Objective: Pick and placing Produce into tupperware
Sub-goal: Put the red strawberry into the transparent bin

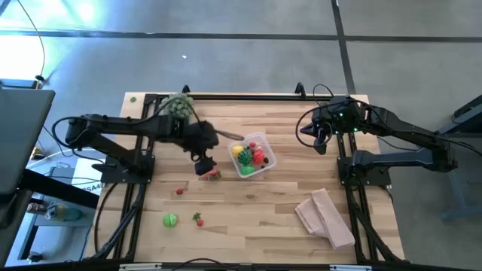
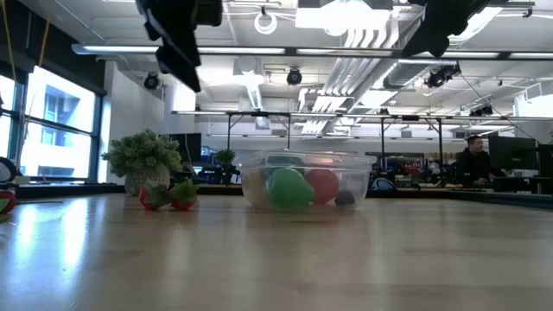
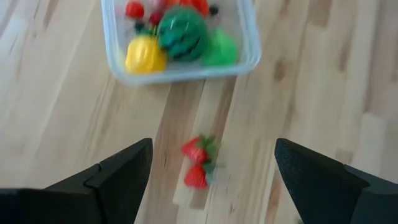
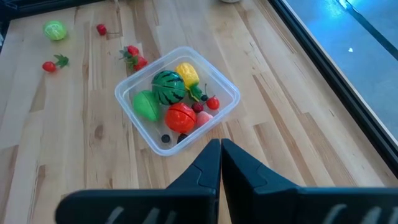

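left fingers [image 3: 211, 180] spread above strawberries [image 3: 198, 163] | right fingers [image 4: 220, 163] pressed together | tupperware [image 4: 227, 102] contents partly overlapping

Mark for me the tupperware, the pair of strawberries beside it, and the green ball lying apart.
tupperware [image 4: 227, 106]: right wrist view, clear rim.
pair of strawberries [image 3: 198, 163]: left wrist view, between the two red bodies.
green ball [image 1: 170, 220]: high view, centre.

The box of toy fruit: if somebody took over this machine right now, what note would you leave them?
Left pincer: open, empty, above the pair of strawberries beside the clear box.
Right pincer: shut, empty, waiting at the table's far right.
Done: watermelon, yellow piece, green piece, tomato and small bits are in the box.
Left: strawberries, green ball, and two small red pieces.
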Tool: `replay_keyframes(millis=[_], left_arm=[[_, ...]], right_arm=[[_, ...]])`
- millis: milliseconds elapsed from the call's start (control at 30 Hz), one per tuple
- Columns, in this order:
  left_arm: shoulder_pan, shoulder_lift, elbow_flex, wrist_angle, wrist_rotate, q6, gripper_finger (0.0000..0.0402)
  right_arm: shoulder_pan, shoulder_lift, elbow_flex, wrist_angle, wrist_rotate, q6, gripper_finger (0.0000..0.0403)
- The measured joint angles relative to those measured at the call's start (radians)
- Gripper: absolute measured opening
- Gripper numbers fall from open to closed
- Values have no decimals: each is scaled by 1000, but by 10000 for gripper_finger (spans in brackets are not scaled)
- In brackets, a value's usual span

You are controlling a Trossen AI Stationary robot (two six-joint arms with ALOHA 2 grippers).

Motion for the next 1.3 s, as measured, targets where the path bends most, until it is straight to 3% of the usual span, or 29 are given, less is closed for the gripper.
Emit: replay_keyframes(millis=[367,633,1300], left_arm=[[-132,-141,-341,273,-50,28,328],[-132,-273,-592,512,-59,76,328],[-132,-263,-847,845,-99,237,328]], right_arm=[[0,0,0,0,0,0,4],[0,0,0,0,0,0,4],[0,0,0,0,0,0,4]])
